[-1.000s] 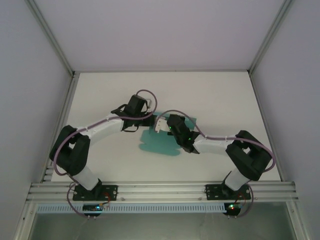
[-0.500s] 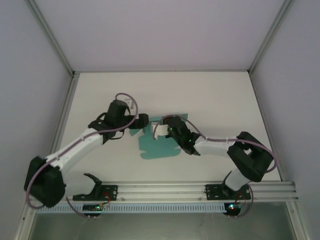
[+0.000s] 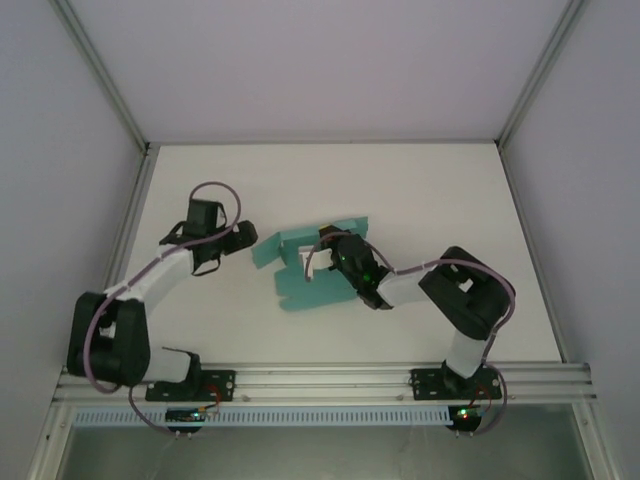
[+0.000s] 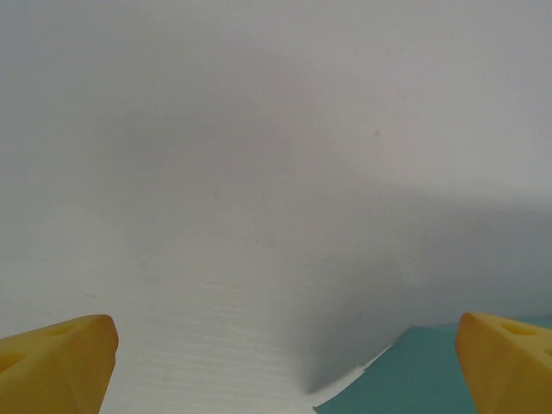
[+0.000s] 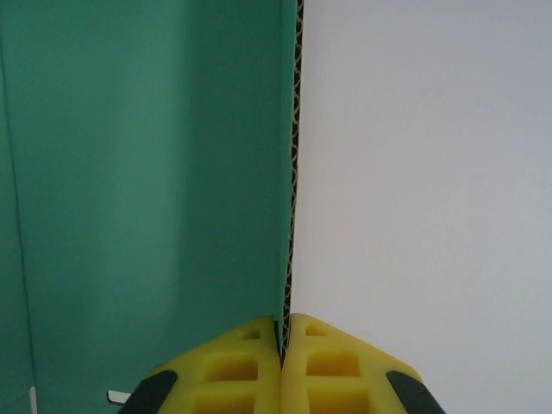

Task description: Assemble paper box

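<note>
The teal-green paper box (image 3: 303,290) lies partly folded on the white table, near the middle, with flaps raised along its far side. My right gripper (image 3: 322,252) is over it, shut on an upright flap. In the right wrist view the yellow fingers (image 5: 233,371) pinch the corrugated edge of the paper box (image 5: 147,172), and the gripper (image 5: 283,345) shows no gap. My left gripper (image 3: 244,238) sits just left of the box, apart from it and open. Its yellow fingertips (image 4: 53,360) stand wide, and a corner of the paper box (image 4: 431,373) shows low between them; the gripper (image 4: 285,349) holds nothing.
The white table (image 3: 430,190) has free room behind and to both sides of the box. Metal frame posts (image 3: 135,205) border the sides, and a rail (image 3: 320,380) with the arm bases runs along the near edge.
My left gripper has opened, let go of the box and drawn back to the left. The box has shifted and turned, with flaps now raised, held by the right gripper.
</note>
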{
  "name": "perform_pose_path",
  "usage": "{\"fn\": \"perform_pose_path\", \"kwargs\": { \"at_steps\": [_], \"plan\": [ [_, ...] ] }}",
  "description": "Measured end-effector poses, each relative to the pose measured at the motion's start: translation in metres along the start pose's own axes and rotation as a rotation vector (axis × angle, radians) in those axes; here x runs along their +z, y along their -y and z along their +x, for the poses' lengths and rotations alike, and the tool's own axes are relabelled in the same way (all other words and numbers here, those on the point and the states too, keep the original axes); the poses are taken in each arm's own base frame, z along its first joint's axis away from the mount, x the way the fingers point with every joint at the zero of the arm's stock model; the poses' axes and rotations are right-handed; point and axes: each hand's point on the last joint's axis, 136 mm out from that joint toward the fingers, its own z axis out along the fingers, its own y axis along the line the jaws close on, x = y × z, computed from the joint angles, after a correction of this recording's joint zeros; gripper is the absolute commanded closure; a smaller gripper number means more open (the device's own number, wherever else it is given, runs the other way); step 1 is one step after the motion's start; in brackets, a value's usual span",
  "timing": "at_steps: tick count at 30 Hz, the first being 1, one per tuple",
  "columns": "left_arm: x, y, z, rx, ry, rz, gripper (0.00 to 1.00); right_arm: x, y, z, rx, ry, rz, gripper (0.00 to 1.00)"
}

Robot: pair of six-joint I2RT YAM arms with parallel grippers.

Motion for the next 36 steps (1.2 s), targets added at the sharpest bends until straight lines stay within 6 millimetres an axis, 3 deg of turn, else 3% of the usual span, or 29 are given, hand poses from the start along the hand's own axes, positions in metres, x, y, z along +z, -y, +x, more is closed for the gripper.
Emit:
{"fn": "perform_pose_path", "kwargs": {
  "at_steps": [7,12,16,19,24,31,36],
  "plan": [
    [0.034,0.019,0.015,0.057,-0.087,0.132,0.21,0.006,0.007,0.013,0.008,-0.028,0.018,1.00],
    [0.033,0.050,0.019,0.148,-0.078,0.266,0.28,0.009,0.011,0.023,0.025,-0.056,0.022,1.00],
    [0.029,0.086,0.031,0.267,-0.077,0.381,0.34,0.011,0.013,0.027,0.044,-0.076,0.017,1.00],
    [0.032,0.101,0.041,0.323,-0.086,0.430,0.36,0.012,0.013,0.030,0.049,-0.092,0.012,1.00],
    [0.040,0.104,0.048,0.370,-0.060,0.435,0.42,0.012,0.012,0.036,0.047,-0.121,0.012,1.00],
    [0.050,0.097,0.093,0.484,-0.010,0.414,0.45,0.009,0.007,0.035,0.032,-0.143,-0.006,1.00],
    [0.051,0.104,0.081,0.527,0.070,0.425,0.46,0.004,0.003,0.030,0.014,-0.159,-0.011,1.00]
  ]
}}
